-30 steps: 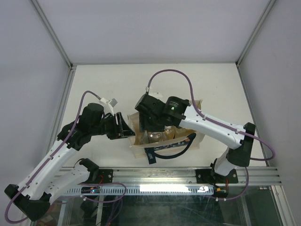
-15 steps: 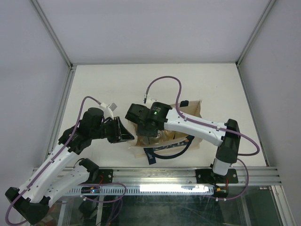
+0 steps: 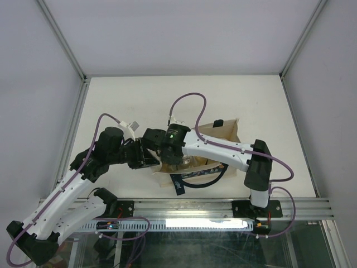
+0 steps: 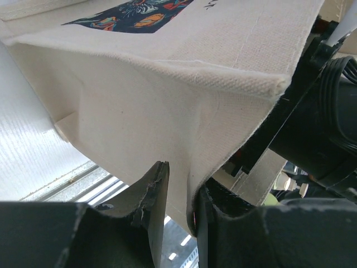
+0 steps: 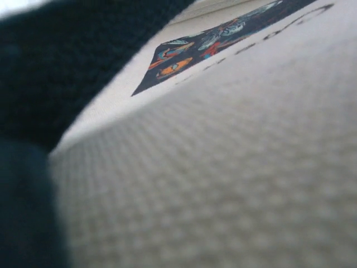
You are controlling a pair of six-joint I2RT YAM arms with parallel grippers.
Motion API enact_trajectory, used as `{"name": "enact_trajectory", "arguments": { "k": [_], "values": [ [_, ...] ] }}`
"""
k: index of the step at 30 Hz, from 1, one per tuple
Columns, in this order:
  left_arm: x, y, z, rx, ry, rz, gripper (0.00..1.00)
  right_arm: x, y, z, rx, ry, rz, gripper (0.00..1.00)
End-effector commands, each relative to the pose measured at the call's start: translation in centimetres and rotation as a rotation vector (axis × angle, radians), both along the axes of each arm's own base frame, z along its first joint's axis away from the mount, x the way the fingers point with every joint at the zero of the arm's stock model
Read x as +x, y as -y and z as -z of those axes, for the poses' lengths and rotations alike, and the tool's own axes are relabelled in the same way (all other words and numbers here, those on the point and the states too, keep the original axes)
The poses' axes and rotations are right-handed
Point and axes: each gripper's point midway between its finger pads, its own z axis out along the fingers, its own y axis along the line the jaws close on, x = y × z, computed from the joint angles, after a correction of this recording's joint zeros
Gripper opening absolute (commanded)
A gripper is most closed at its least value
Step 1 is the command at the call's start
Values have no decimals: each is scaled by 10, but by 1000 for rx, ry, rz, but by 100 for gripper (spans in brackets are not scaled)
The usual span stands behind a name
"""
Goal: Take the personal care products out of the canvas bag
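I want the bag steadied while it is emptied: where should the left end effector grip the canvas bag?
Pinch the canvas bag by the thin cloth wall at its left end, coming in from the left, as the left end effector does now. That flat fold of fabric fits between the fingers.

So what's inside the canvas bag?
A few small bottles show at the open mouth of the canvas bag; the right arm covers the rest, so their number is unclear.

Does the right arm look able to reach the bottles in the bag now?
Probably yes. The left gripper pinches the bag at its edge, so its mouth is open, and the right gripper sits at that opening beside the bottles. Its own camera shows only canvas, so I cannot confirm.
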Motion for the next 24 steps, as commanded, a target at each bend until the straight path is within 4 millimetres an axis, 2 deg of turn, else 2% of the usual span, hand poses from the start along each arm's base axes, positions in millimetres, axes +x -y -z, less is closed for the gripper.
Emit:
{"name": "enact_trajectory", "arguments": {
  "k": [1, 4, 7, 11, 14, 19, 24],
  "values": [
    [1, 5, -17, -36, 45, 22, 25, 5, 3, -22, 17, 50, 28, 12],
    [1, 5, -18, -36, 48, 20, 25, 6, 2, -42, 61, 72, 21, 0],
    [5, 5, -19, -21, 74, 29, 27, 4, 5, -60, 108, 78, 18, 0],
    [11, 6, -22, -12, 87, 24, 36, -1, 2, -89, 210, 95, -55, 0],
    [15, 7, -24, -16, 90, 6, 38, -4, 4, -111, 289, 124, -91, 0],
    [17, 9, -27, -30, 97, 1, 39, -11, 16, -149, 437, 161, -119, 0],
    [18, 10, -28, -29, 94, 3, 40, -26, 36, -184, 621, 179, -126, 0]
  ]
}}
